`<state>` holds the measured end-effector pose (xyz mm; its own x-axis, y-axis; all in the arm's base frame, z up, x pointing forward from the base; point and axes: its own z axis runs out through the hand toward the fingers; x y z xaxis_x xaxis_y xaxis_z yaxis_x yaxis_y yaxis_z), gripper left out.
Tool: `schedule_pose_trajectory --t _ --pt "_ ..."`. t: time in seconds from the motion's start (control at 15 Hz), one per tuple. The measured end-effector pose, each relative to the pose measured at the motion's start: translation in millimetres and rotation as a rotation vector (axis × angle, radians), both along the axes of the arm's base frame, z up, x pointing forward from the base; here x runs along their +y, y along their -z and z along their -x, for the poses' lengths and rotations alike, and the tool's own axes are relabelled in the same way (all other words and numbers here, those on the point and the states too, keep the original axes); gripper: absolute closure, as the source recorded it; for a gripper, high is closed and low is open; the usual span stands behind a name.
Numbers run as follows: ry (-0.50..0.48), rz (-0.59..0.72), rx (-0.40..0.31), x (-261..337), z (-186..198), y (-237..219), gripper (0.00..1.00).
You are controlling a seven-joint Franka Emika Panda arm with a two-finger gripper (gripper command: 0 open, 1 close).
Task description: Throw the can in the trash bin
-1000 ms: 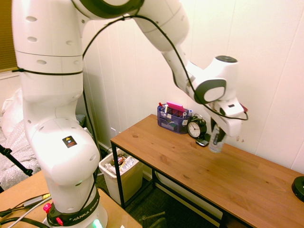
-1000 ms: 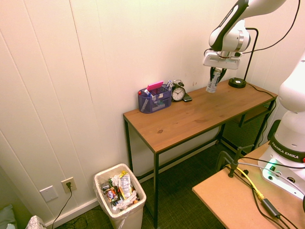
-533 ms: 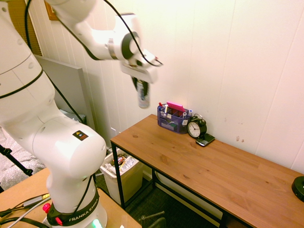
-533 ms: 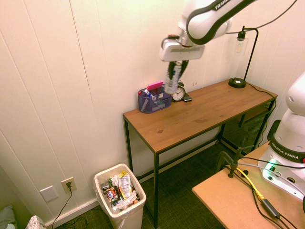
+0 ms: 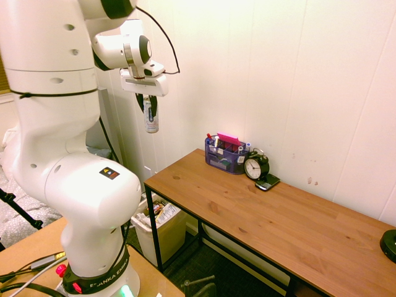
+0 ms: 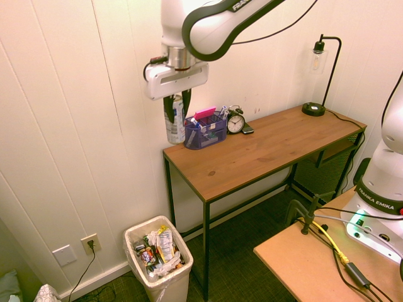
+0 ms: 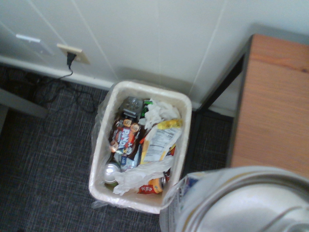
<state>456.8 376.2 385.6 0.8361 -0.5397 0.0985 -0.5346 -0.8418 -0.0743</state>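
My gripper (image 5: 149, 106) (image 6: 175, 107) is shut on the can (image 5: 150, 117) (image 6: 175, 123), a slim silver can with a dark blue label that hangs upright below the fingers. It is high in the air, just past the left end of the wooden table (image 5: 260, 216) (image 6: 264, 148). The trash bin (image 6: 157, 264) (image 5: 158, 226), cream-white and full of wrappers, stands on the floor below, beside the table leg. In the wrist view the bin (image 7: 104, 125) lies straight beneath, and the can's top (image 7: 236, 203) fills the lower right corner.
A blue pen organizer (image 5: 226, 154) (image 6: 204, 131), a black alarm clock (image 5: 255, 166) (image 6: 236, 121) and a small dark device sit at the table's back edge by the wall. A black desk lamp (image 6: 313, 108) stands at the far end. A wall outlet (image 6: 90, 243) is near the bin.
The arm has swung the can from over the middle of the table, along the wall, to beyond the table's left end above the bin. The grip stayed shut.
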Motion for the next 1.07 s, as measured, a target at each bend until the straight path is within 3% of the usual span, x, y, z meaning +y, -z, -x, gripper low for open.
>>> schedule_pose_trajectory --t 0.13,0.2,0.33,1.07 --pt "-0.024 0.012 0.055 34 -12 30 1.00" --pt "-0.032 0.021 0.081 47 -16 46 0.00" --pt "-0.041 0.041 0.113 64 -20 64 0.00" --pt "-0.034 0.019 0.108 72 -28 51 0.00"
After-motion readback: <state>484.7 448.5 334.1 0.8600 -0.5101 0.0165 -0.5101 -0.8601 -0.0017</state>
